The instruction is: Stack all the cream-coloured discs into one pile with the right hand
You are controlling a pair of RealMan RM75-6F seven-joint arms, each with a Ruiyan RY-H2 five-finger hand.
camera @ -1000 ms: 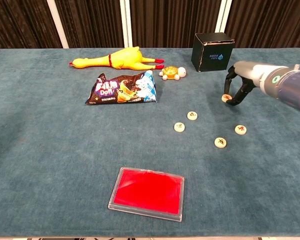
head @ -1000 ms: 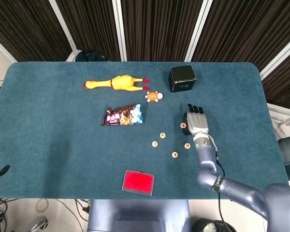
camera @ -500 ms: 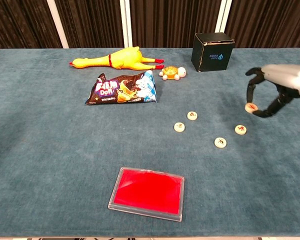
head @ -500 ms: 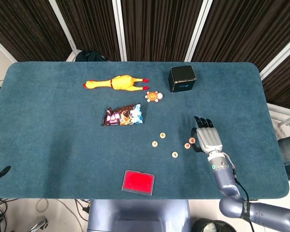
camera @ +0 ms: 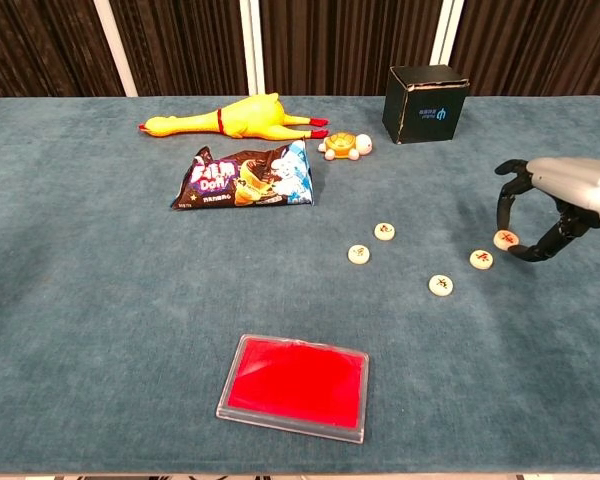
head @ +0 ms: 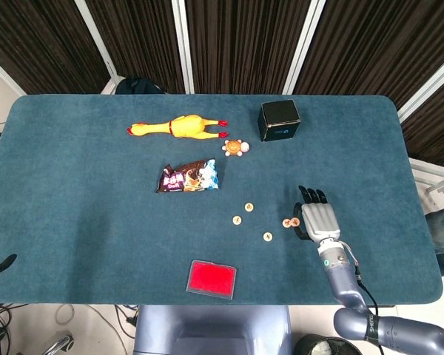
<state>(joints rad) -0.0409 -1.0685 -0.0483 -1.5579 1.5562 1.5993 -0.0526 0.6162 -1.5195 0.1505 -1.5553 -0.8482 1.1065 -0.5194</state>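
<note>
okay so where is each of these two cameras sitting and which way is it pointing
Head view: high above the near edge, looking steeply down on the whole table; shows the right hand and forearm.
Chest view: low at the near edge, looking across toward the curtains; only the right hand enters.
Both share the rubber chicken, black box and red case.

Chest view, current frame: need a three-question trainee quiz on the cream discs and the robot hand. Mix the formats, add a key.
1. True or false: the right robot hand holds a small cream-coloured disc between its fingertips.
2. How many cream discs lie loose on the blue felt table? A) two B) four C) six
3. Fill in: the loose disc nearest the held one lies to its ____ in the chest view.

Key: 1 true; 2 B; 3 left.
</note>
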